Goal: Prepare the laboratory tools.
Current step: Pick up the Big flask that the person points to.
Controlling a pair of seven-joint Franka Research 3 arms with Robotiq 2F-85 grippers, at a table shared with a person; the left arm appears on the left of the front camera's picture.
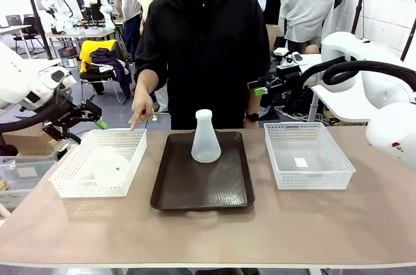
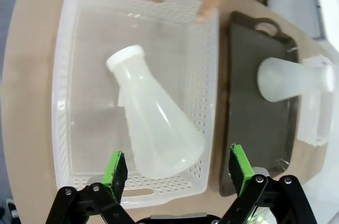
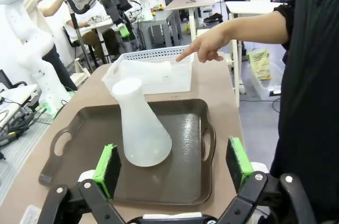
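1. Upright flask (image 1: pixel 205 137) stands on the tray (image 1: pixel 201 190), toward its 12 o'clock end, base flat, neck up. It reads as already staged, so the tray is likely the prep spot
2. Lying flask (image 2: pixel 153 128) is on its side in the left basket (image 1: pixel 62 181), at 9 o'clock of the tray. In the left wrist view its neck points to 10 o'clock and its base to 5 o'clock, close to the basket wall. Nothing else is in there
3. Right basket (image 1: pixel 311 181), at 3 o'clock of the tray, holds no flask, just a small white tag (image 1: pixel 300 162) on its floor
4. Person's hand (image 1: pixel 140 109) points one finger down at the left basket's far rim. My read: a cue to fetch the lying flask
5. Left gripper (image 2: pixel 177 170): fingers spread wide, holding nothing, raised by the left basket and looking down into it. The flask base sits between the pads in its view, no contact visible. Looks lined up for a pick
6. Right gripper (image 3: pixel 172 164): fingers wide apart, empty, raised at 2 o'clock of the tray and facing the upright flask. Probably parked clear
7. Risk: the cone's base is wide and could roll or slip, so gripping nearer the neck seems safer
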